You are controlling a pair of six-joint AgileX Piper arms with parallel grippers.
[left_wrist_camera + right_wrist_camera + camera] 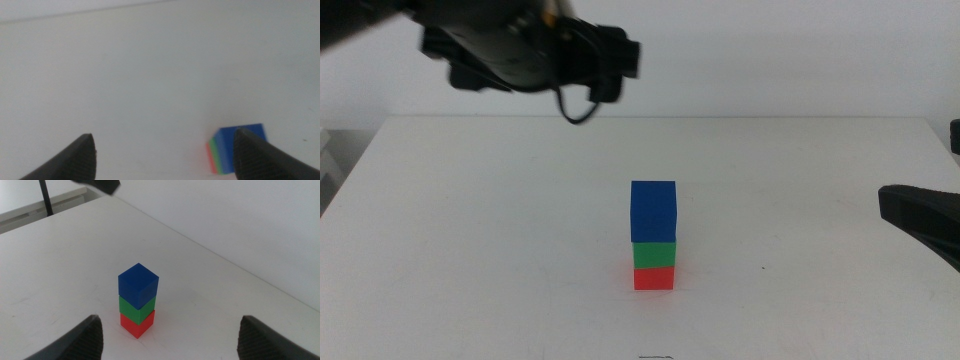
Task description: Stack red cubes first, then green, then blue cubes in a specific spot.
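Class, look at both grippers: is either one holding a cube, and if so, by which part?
Nothing is held. The left gripper is open, high above the table; the right gripper waits open at the side. The small blue cube tops the green and red cubes.

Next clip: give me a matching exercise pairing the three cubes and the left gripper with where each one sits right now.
Column one:
1. red cube
2. green cube
3. blue cube
4. left gripper

Column two:
A. top of the stack
B. raised above the table, jaws open, holding nothing
C. resting directly on the white table
D. middle of the stack

Pairs: 1-C, 2-D, 3-A, 4-B.

The right gripper waits at the table's right side, jaws open and empty.
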